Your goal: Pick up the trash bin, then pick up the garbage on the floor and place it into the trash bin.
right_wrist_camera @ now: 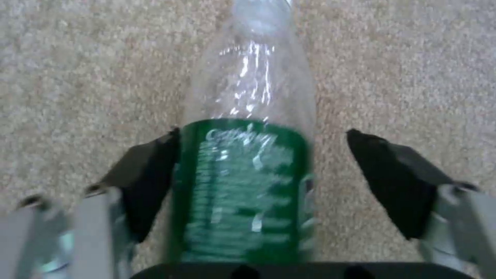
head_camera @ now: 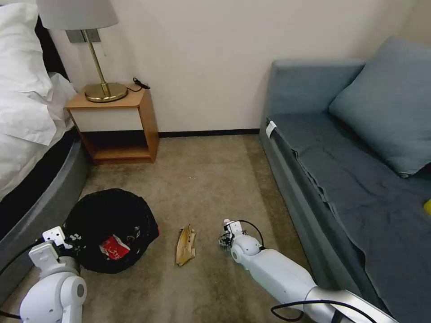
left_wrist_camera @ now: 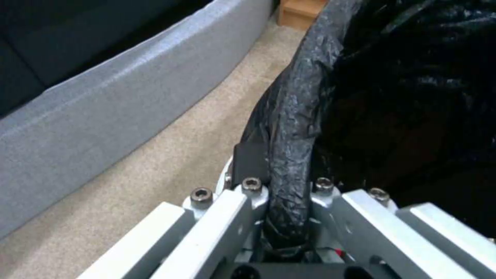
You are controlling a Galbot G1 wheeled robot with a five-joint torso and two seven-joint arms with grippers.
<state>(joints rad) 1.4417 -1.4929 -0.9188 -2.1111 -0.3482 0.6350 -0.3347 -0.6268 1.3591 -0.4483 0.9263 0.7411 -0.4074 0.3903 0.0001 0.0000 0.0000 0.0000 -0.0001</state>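
Note:
The trash bin (head_camera: 110, 224), lined with a crinkled black bag, sits low at my left with a red-and-white wrapper (head_camera: 114, 247) inside. My left gripper (head_camera: 67, 244) is shut on the bin's bag-covered rim (left_wrist_camera: 294, 128), which runs between its fingers (left_wrist_camera: 248, 193). A long gold-brown wrapper (head_camera: 185, 244) lies on the carpet between the bin and my right gripper (head_camera: 224, 237). That gripper (right_wrist_camera: 263, 137) is down at the floor and open around a clear bottle (right_wrist_camera: 248, 174) with a green label. One black pad (right_wrist_camera: 150, 166) touches the bottle; the other pad (right_wrist_camera: 393, 174) stands apart from it.
A bed (head_camera: 27, 148) with a grey base runs along the left, close to the bin. A wooden nightstand (head_camera: 114, 121) with a brass lamp (head_camera: 101, 85) stands at the back wall. A blue sofa (head_camera: 359, 179) borders the right. Open carpet (head_camera: 202, 179) lies between.

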